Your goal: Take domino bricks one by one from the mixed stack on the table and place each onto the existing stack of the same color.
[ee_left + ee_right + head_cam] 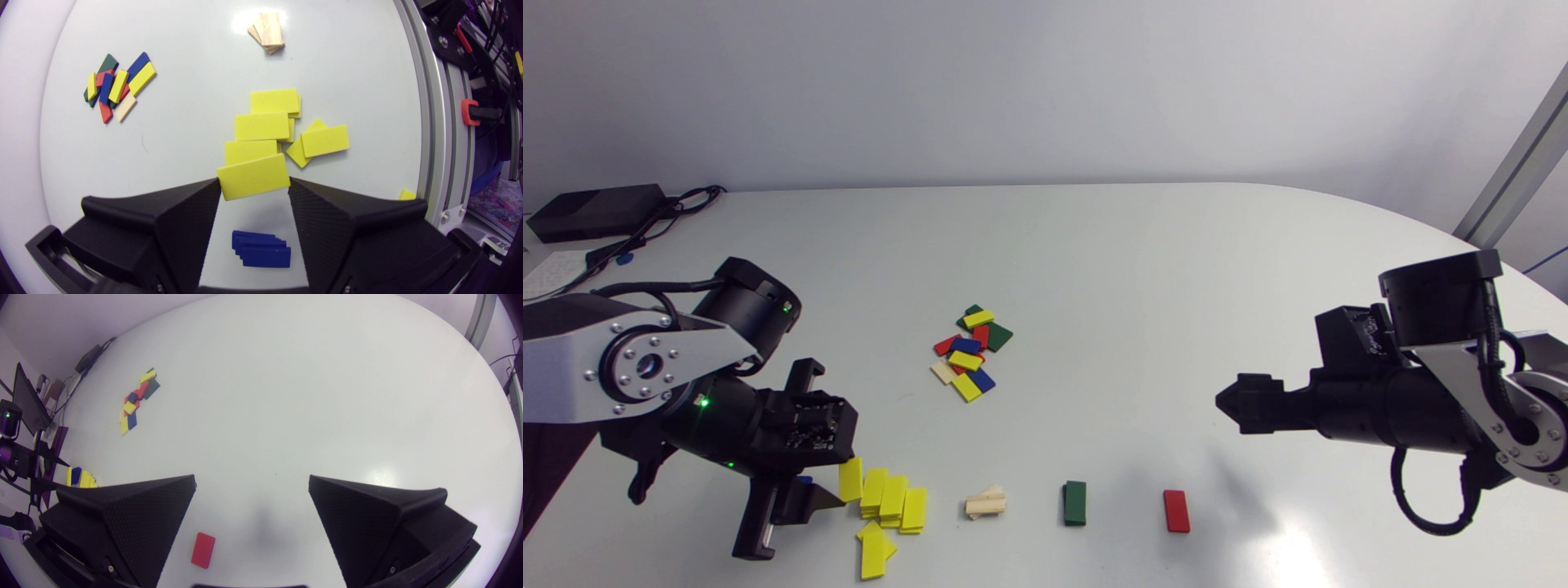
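Note:
My left gripper [254, 185] is shut on a yellow brick [253, 176], pinched by its short ends just above the near end of the toppled yellow stack [265, 122]. In the head view the held yellow brick [850, 479] hangs at the left end of the yellow stack [892, 498]. Under the gripper lies the blue stack [261, 254]. The mixed stack [970, 351] sits mid-table. My right gripper [1229, 402] is open and empty above the table, with the red stack [203, 550] below it.
Along the front run a wood-coloured stack [986, 501], a green stack [1075, 502] and the red stack [1176, 510]. Two loose yellow bricks [874, 551] lie in front of the yellow stack. A black box with cables [596, 211] sits at the back left.

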Controlling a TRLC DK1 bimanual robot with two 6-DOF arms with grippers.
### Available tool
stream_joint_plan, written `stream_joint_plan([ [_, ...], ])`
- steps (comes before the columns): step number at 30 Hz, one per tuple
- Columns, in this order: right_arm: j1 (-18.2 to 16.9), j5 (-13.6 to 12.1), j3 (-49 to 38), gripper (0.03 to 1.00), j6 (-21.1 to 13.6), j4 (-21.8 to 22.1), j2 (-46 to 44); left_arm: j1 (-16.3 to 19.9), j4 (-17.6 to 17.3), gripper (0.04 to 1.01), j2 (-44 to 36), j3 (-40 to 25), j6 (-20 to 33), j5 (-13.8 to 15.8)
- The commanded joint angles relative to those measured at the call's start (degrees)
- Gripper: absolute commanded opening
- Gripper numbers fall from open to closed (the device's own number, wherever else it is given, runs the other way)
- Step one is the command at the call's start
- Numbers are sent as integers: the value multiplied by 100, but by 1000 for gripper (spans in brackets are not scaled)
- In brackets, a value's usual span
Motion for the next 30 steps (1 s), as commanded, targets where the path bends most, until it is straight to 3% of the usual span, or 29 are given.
stream_joint_plan([
  [1, -21, 12, -148, 974, -73, 68, 98, -161, 73, 507, 241, 240, -167, 1],
  [6, -47, 12, -148, 974, -82, 68, 98, -267, 284, 507, 566, 301, -211, -8],
  [13, -56, 12, -148, 974, -100, 86, 124, -144, 723, 507, 777, 90, 0, -69],
  [30, -47, 12, -130, 974, -108, 112, 274, 129, 697, 507, 390, -314, 466, -69],
])
